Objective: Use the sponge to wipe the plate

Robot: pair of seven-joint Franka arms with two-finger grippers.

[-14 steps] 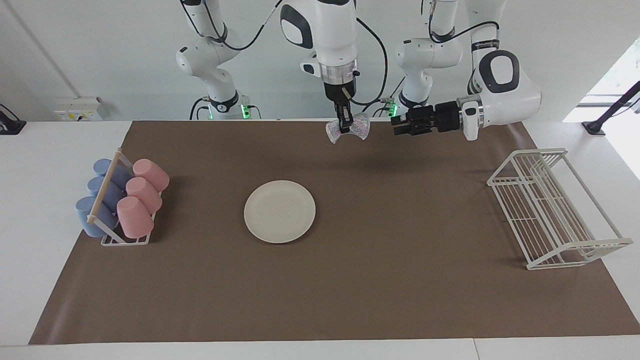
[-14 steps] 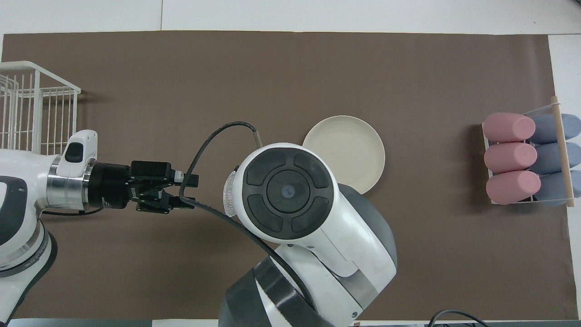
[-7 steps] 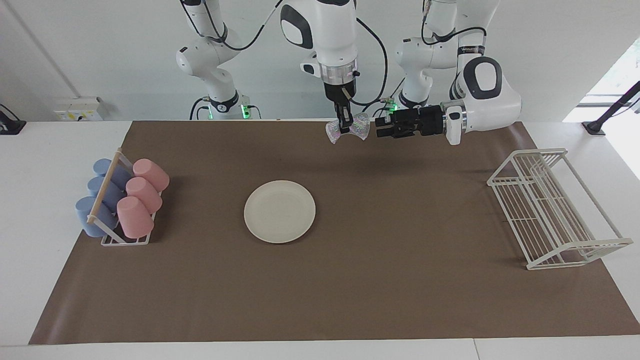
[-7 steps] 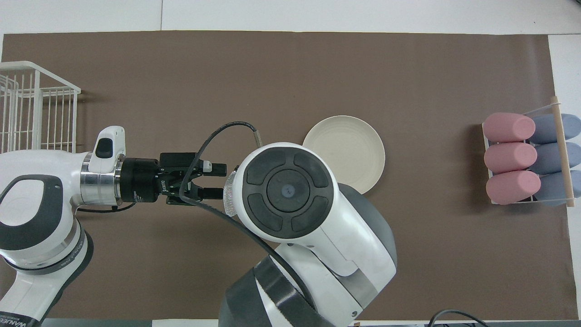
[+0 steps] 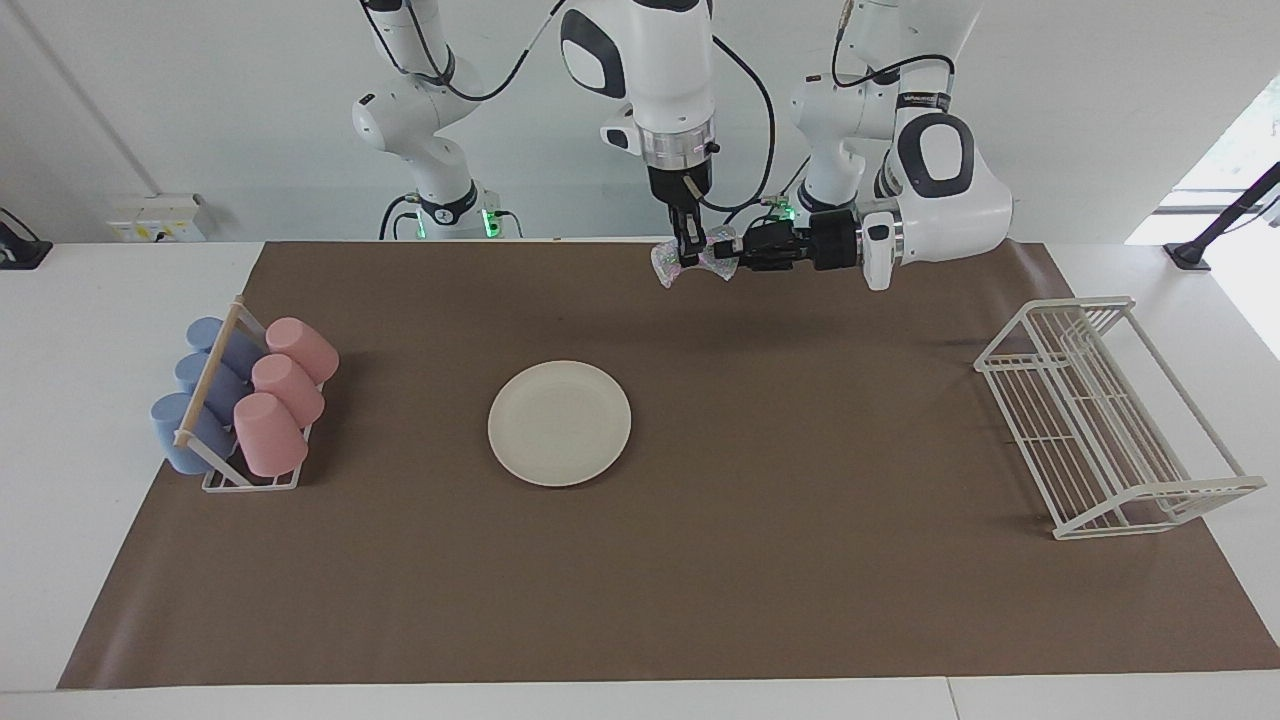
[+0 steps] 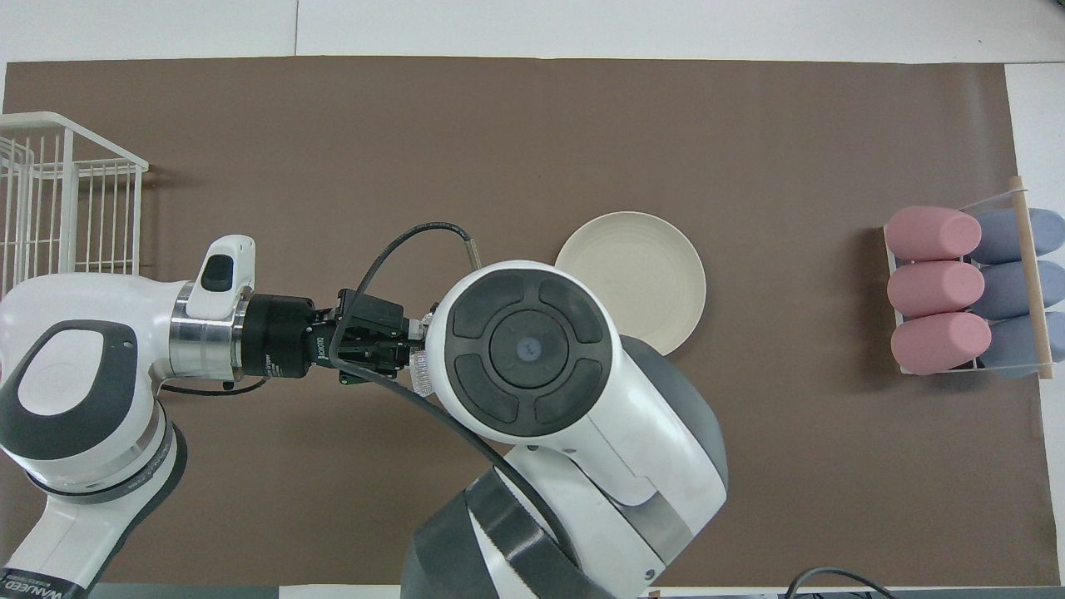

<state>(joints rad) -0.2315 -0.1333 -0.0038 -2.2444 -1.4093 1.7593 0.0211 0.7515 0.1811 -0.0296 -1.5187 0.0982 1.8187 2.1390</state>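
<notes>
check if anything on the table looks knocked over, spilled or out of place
Nothing stands out. The plate lies flat on the mat, the cups sit in their rack, the wire rack stands upright. The sponge is in the air between both grippers.

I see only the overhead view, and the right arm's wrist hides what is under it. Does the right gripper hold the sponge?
Observer: Yes. In the facing view the right gripper points straight down, jaws shut on the waist of the sponge.
Operator: How does the left gripper meet it?
Observer: The left gripper lies level and reaches the sponge's end from the side. I cannot tell whether it grips.
Operator: Does the sponge touch the table?
Observer: No. It hangs well above the brown mat, and nothing touches the plate.
</notes>
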